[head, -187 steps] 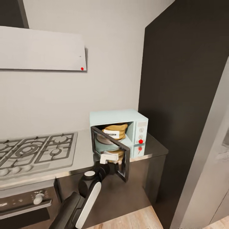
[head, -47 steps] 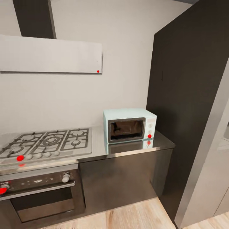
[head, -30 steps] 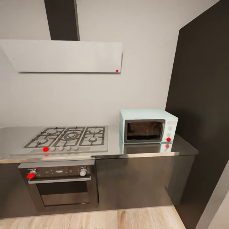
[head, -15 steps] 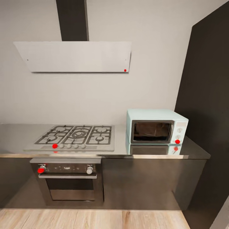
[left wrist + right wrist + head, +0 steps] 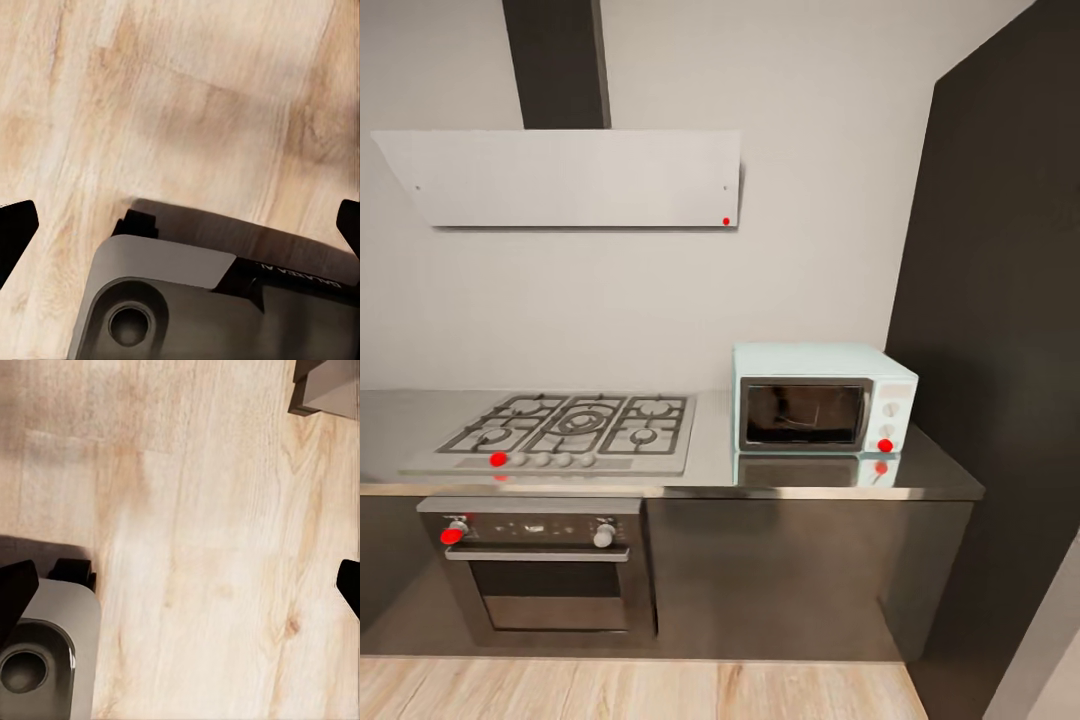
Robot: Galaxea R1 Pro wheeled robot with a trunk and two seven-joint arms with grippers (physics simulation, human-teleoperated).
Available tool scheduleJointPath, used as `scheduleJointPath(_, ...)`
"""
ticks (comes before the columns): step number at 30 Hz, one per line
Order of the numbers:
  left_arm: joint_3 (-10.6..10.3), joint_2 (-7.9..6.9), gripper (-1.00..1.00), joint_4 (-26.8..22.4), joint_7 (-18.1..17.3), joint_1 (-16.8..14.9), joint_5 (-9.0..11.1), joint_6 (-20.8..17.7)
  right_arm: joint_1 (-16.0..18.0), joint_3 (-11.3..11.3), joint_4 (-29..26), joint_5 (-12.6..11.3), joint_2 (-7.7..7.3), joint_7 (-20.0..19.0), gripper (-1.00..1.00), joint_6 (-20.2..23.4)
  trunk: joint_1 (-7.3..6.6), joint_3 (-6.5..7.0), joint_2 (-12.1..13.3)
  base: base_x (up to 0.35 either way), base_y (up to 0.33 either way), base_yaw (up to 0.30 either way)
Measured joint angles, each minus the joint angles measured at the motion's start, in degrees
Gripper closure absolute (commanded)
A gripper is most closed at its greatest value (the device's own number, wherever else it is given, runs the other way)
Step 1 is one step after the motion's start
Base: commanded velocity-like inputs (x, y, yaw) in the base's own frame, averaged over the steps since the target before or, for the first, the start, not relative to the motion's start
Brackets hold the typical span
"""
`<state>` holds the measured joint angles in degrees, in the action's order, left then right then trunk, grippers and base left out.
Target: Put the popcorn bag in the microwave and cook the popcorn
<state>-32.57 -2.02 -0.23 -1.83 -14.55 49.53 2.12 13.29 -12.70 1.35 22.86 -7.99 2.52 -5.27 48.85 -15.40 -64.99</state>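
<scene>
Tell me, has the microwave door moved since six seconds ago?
Yes. The microwave door, then swung open toward the counter edge, now lies shut, flush with the front beside its white knobs, on the countertop.

Across the frame's middle, a long glossy grey steel countertop [image 5: 710, 470] is carrying a grated steel gas hob [image 5: 565, 432] at left and a small, closed mint-blue microwave [image 5: 822, 410] at right.

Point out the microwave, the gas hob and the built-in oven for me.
microwave [image 5: 803, 414]: head view, on the dark glass door.
gas hob [image 5: 575, 423]: head view, on the central burner grate.
built-in oven [image 5: 542, 592]: head view, on its door glass, below the knobs.
</scene>
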Motion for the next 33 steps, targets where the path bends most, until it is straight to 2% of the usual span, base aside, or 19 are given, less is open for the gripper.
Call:
scheduleJointPath(14,0.0,-0.08,-1.00,0.0,-0.1,0.0,0.0,0.2,0.0,0.0,0.0,-0.1,0.00,0.0,-1.00,0.1,0.00,0.00,0.0,0.002,-0.272,0.000)
scheduleJointPath(19,0.0,-0.09,-1.00,0.0,-0.1,0.0,0.0,0.4,0.0,0.0,0.0,0.0,0.21,0.0,-1.00,0.7,0.00,0.00,0.0,0.010,-0.058,0.000)
scheduleJointPath(20,0.0,-0.09,-1.00,0.0,-0.1,0.0,0.0,0.4,0.0,0.1,0.0,0.1,0.67,-0.1,-1.00,0.7,0.00,0.00,0.0,0.001,-0.007,0.000)
scheduleJointPath(22,0.0,-0.09,-1.00,0.0,-0.1,0.0,0.0,0.4,0.0,0.3,0.0,0.5,3.05,-0.5,-1.00,0.6,0.00,0.00,0.0,0.001,-0.003,0.000)
scheduleJointPath(24,0.0,-0.09,-1.00,0.0,-0.1,0.0,0.0,0.4,0.0,0.5,-1.8,0.8,6.04,-0.7,-1.00,0.7,0.00,0.00,0.0,0.000,-0.001,0.000)
scheduleJointPath(25,0.0,-0.08,-1.00,0.0,-0.1,0.0,0.0,0.4,0.0,0.6,-6.2,0.9,7.75,-0.7,-1.00,1.6,0.00,0.01,0.0,0.000,0.000,0.000)
scheduleJointPath(26,0.0,-0.08,-1.00,0.0,-0.1,0.0,0.0,0.4,0.0,0.6,-9.8,0.9,8.86,-0.8,-1.00,3.0,0.00,0.01,0.0,0.000,0.000,0.000)
scheduleJointPath(28,0.0,-0.08,-1.00,0.0,-0.1,0.0,0.0,0.4,0.1,0.4,-20.1,0.9,10.68,-1.0,-1.00,9.7,0.00,0.01,0.0,0.000,0.000,0.000)
scheduleJointPath(29,0.0,-0.07,-1.00,0.0,-0.1,0.0,0.0,0.4,0.0,0.4,-27.4,0.6,11.89,-2.3,-1.00,16.7,0.00,-0.01,0.0,0.000,0.000,0.000)
scheduleJointPath(30,0.0,-0.05,-1.00,0.0,-0.1,0.0,0.0,0.4,0.1,0.4,-35.6,0.6,12.53,-3.5,-1.00,20.5,0.00,0.02,0.0,0.000,0.000,0.000)
scheduleJointPath(31,0.0,-0.02,-1.00,0.0,-0.1,0.0,0.0,0.4,0.1,0.5,-43.3,0.3,13.16,-5.9,-1.00,26.2,0.00,0.01,0.0,0.000,0.000,0.000)
scheduleJointPath(32,0.0,-0.01,-1.00,0.0,-0.1,0.0,0.0,0.4,0.1,0.5,-49.3,0.2,13.45,-7.9,-1.00,30.4,0.00,0.02,0.0,0.000,0.000,0.000)
scheduleJointPath(33,0.0,0.00,-1.00,0.0,-0.1,0.0,0.0,0.4,0.0,0.4,-57.0,0.1,13.76,-11.5,-1.00,36.9,0.00,0.01,0.0,0.000,0.000,0.000)
